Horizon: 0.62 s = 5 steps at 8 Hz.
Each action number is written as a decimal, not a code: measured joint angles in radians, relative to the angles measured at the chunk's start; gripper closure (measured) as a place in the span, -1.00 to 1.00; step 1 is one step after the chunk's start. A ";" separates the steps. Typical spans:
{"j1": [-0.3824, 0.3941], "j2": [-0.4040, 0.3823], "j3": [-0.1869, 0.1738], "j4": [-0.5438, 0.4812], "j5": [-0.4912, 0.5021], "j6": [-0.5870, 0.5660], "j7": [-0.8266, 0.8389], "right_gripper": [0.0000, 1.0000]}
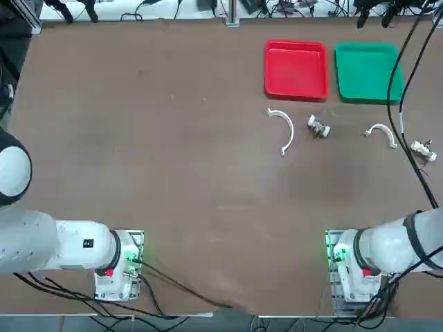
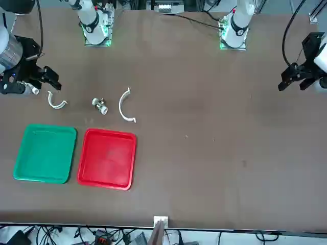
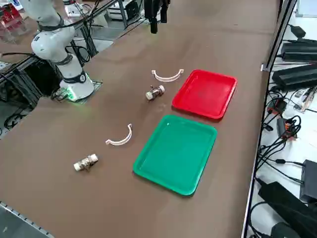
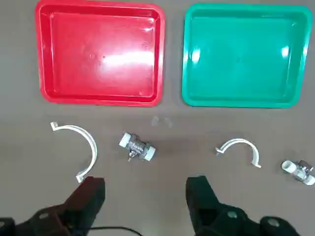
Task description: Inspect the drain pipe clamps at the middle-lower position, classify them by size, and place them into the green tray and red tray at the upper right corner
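Black fingers (image 4: 88, 194) of the right gripper (image 4: 145, 191) are seen nearest the wrist cam, spread wide w/ nothing held between them; the gripper is hung above the bench (image 1: 173, 180), clear of every part.

Larger drain pipe clamp (image 4: 78, 147), a thin white C, is laid flat on the bench just beyond one fingertip, off to that finger's side. Smaller drain pipe clamp (image 4: 239, 150) is laid beyond the other finger, a bit further out to its side. Both are apart from the gripper and from each other.

Between the two clamps, approx. ahead of the gap in the gripper, a silvery metal fitting (image 4: 137, 146) is seen lying on its side. A 2nd fitting (image 4: 298, 170) is found past the smaller clamp, furthest out on that side.

Beyond the clamps, the red tray (image 4: 44, 73) is set ahead of the larger clamp and the green tray (image 4: 189, 59) ahead of the smaller one. The trays are placed side by side, a narrow strip of bench left between. Nothing is seen in either tray.
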 joint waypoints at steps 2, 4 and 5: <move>0.010 -0.002 0.000 0.005 0.002 -0.003 0.000 -1.00; 0.021 -0.002 0.001 0.015 0.027 -0.005 0.001 -1.00; 0.028 -0.001 0.001 0.011 0.047 -0.014 0.001 -1.00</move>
